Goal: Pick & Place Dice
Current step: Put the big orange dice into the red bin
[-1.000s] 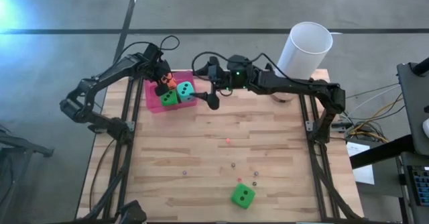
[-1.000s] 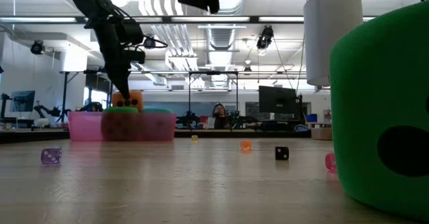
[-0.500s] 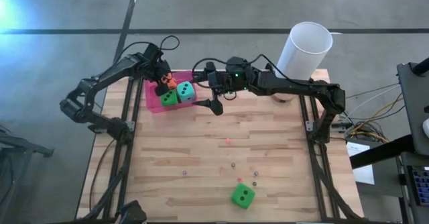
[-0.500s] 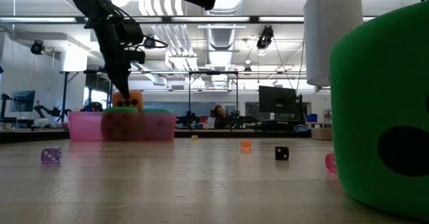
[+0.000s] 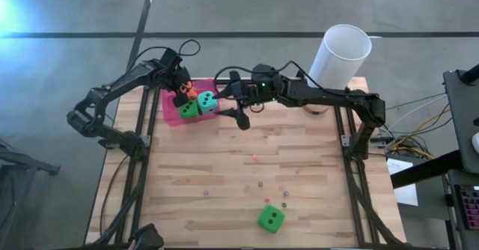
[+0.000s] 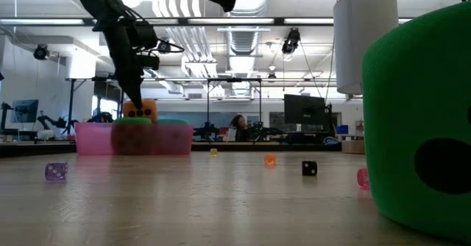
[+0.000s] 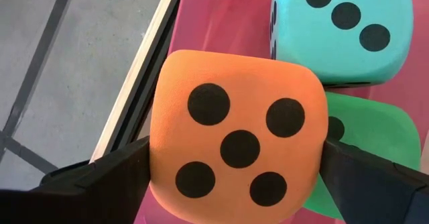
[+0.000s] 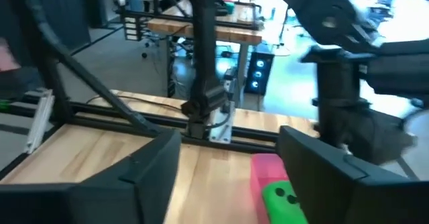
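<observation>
With your left gripper (image 7: 238, 177) open around the orange die (image 7: 236, 139) above the pink bin (image 5: 171, 115) at the high view's upper left, grip it and lower it beside the teal die (image 5: 209, 101) before releasing, while the right gripper (image 5: 233, 114), fingers spread and empty, waits nearby.

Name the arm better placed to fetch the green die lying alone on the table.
Right. The right gripper is open and empty, while the left gripper is open around the orange die over the pink tray. The lone green die lies far from both.
</observation>
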`<act>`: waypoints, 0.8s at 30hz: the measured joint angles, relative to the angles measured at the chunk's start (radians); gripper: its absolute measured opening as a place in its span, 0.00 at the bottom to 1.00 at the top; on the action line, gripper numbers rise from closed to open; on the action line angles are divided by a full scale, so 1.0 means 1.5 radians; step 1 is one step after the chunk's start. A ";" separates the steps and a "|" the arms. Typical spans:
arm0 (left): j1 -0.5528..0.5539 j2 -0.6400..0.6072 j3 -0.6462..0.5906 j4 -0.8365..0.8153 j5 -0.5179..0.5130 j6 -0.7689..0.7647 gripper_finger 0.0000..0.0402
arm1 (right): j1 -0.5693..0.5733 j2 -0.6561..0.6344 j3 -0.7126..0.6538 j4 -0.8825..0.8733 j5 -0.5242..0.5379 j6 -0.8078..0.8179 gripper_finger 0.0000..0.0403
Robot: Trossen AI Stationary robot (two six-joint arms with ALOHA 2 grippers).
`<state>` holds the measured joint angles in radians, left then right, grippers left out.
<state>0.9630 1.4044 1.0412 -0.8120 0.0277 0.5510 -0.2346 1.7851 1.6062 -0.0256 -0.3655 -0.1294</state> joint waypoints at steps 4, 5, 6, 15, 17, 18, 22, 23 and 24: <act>0.000 0.000 0.000 0.000 0.000 0.000 0.99 | -0.020 0.000 0.000 0.004 0.002 0.018 0.49; 0.000 0.000 0.000 0.000 0.000 0.000 0.99 | -0.025 0.000 0.000 0.004 0.004 0.024 0.46; 0.000 0.000 0.000 0.000 0.000 0.000 0.99 | -0.028 0.000 0.000 0.004 0.009 0.030 0.43; 0.000 0.000 0.000 0.000 0.001 0.000 0.99 | -0.044 0.036 -0.002 0.009 0.124 0.024 0.26; 0.000 0.000 0.000 0.000 0.002 -0.001 0.99 | -0.044 0.061 -0.003 0.022 0.124 0.036 0.23; 0.000 0.000 0.000 0.000 0.002 0.000 0.99 | -0.043 0.076 -0.003 0.030 0.123 0.045 0.22; 0.000 0.000 0.000 0.000 0.005 0.000 0.99 | -0.051 0.141 0.023 0.074 0.122 0.072 0.17; 0.000 0.000 0.000 0.000 0.005 0.000 0.99 | -0.055 0.157 0.042 0.081 0.122 0.074 0.16; 0.000 0.000 0.000 0.000 0.005 0.000 0.99 | -0.059 0.171 0.060 0.078 0.123 0.074 0.15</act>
<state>0.9634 1.4044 1.0412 -0.8120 0.0349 0.5510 -0.3223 2.0416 1.6969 0.0921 -0.1809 -0.0185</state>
